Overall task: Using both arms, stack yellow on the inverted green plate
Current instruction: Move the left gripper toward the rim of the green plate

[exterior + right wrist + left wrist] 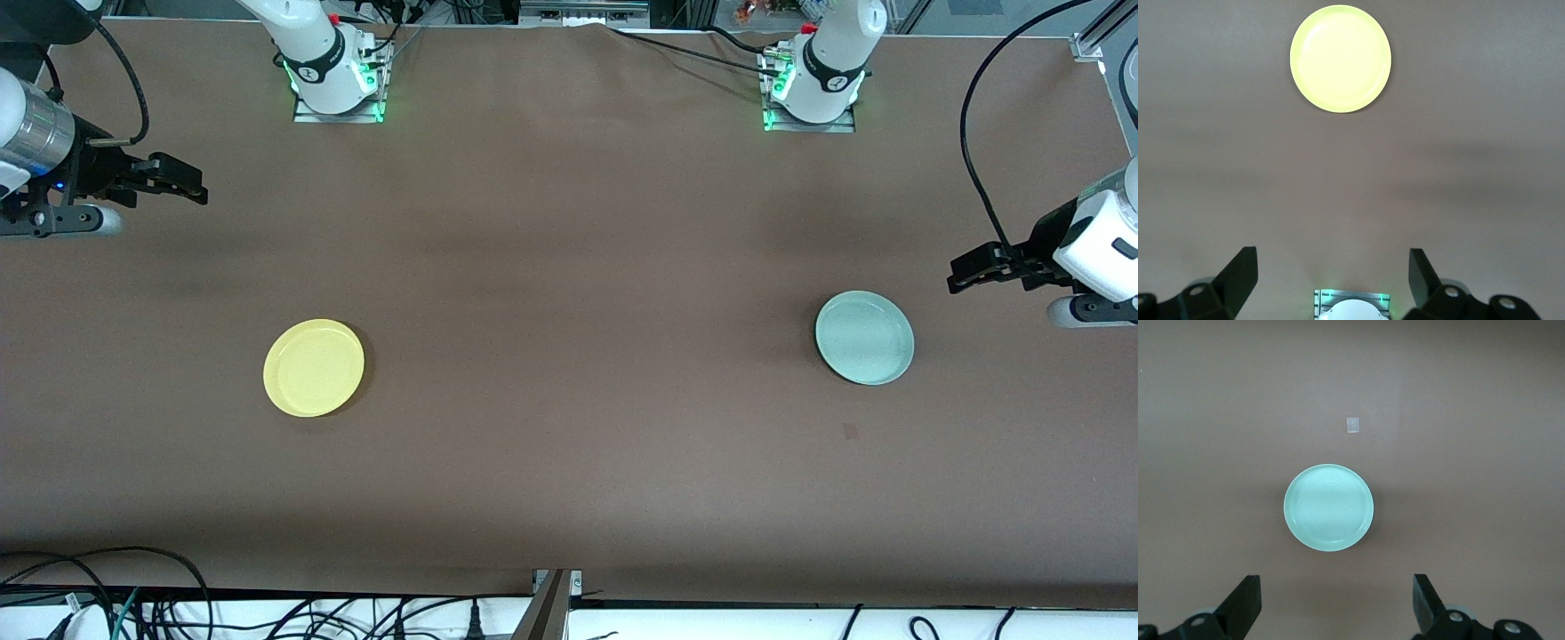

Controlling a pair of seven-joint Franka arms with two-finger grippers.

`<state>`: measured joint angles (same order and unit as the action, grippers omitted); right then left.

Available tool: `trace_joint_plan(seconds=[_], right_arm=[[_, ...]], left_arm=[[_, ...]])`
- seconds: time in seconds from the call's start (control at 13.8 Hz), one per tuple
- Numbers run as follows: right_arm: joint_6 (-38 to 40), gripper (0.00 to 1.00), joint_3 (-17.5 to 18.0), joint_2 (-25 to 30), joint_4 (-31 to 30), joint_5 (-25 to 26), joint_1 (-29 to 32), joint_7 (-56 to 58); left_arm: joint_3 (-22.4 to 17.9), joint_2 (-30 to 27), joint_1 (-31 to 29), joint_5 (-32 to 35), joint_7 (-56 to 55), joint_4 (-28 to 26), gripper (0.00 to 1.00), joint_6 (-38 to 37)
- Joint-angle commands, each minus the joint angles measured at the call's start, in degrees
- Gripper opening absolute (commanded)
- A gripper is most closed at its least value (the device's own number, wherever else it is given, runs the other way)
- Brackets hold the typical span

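The yellow plate (pixel 313 368) lies rim up on the brown table toward the right arm's end; it also shows in the right wrist view (pixel 1340 59). The green plate (pixel 864 338) lies hollow side up toward the left arm's end, and shows in the left wrist view (pixel 1328 507). My left gripper (pixel 958 274) hangs open and empty in the air at the table's end, beside the green plate; its jaws (pixel 1336 605) stand wide apart. My right gripper (pixel 196 188) hangs open and empty over the table's other end, apart from the yellow plate, jaws (pixel 1333 277) wide.
The arm bases (pixel 338 84) (pixel 813 89) stand along the table's edge farthest from the front camera. A small tape mark (pixel 850 431) lies nearer to the front camera than the green plate. Cables (pixel 133 596) run along the near edge.
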<state>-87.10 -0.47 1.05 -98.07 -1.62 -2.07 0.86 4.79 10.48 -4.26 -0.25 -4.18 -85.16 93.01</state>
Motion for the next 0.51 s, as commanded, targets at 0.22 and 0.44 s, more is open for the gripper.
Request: trace_joint_plan(seconds=[0.22, 0.44], right_arm=[[0.5, 1.00, 0.2, -0.5, 1.3, 0.7, 0.0, 0.7], [0.4, 1.00, 0.1, -0.5, 1.3, 0.7, 0.1, 0.7]], left_arm=[[-0.2, 3.0, -0.7, 0.1, 0.3, 3.3, 1.00, -1.3], [-0.4, 3.6, -1.0, 0.3, 0.6, 3.2, 1.00, -1.2]])
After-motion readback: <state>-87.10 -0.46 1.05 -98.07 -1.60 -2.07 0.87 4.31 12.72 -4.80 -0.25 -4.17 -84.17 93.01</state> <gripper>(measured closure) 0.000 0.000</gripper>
